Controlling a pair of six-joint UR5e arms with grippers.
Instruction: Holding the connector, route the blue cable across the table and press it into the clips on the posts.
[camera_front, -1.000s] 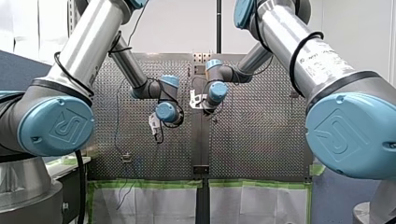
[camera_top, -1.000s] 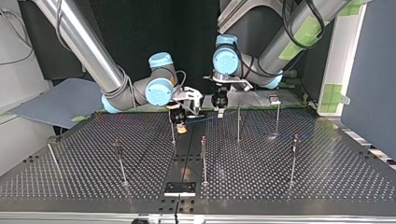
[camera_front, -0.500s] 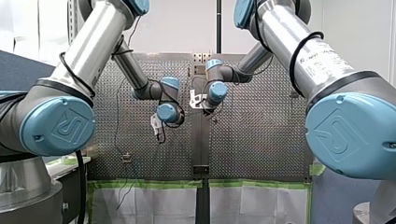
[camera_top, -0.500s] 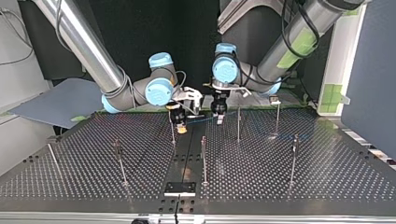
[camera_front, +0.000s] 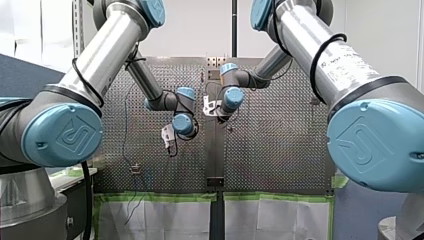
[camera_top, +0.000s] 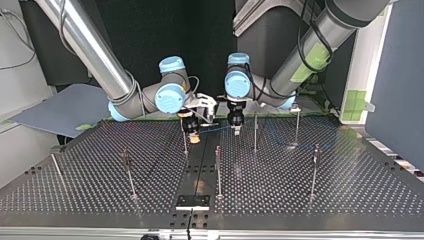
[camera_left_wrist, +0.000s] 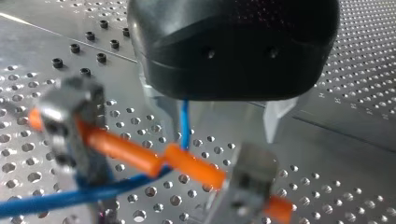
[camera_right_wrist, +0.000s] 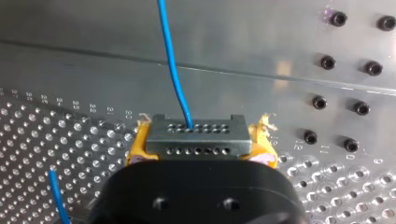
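My right gripper (camera_right_wrist: 198, 142) is shut on the grey connector (camera_right_wrist: 195, 135), with its yellow pads (camera_right_wrist: 140, 144) on both sides. The blue cable (camera_right_wrist: 173, 70) leaves the connector and runs ahead over the perforated plate. In the left wrist view my left gripper (camera_left_wrist: 217, 123) stands open, and the cable (camera_left_wrist: 185, 126) hangs between its metal fingers (camera_left_wrist: 275, 119), nearer one of them. Just below is a blurred grey clip (camera_left_wrist: 70, 121) with orange sleeves. In the top view the left gripper (camera_top: 235, 129) and right gripper (camera_top: 193, 134) are close together at the table's far middle, with the cable (camera_top: 215, 129) between them.
Several thin posts with clips stand on the table, such as a post (camera_top: 255, 132) beside the left gripper, a post (camera_top: 218, 170) in the middle and a post (camera_top: 315, 170) toward the top view's right. A black plate (camera_top: 192, 201) lies at the near edge.
My left arm's wrist has shifted toward my right gripper, and its gripper has moved a little closer along the cable. My right arm has kept still with the connector.
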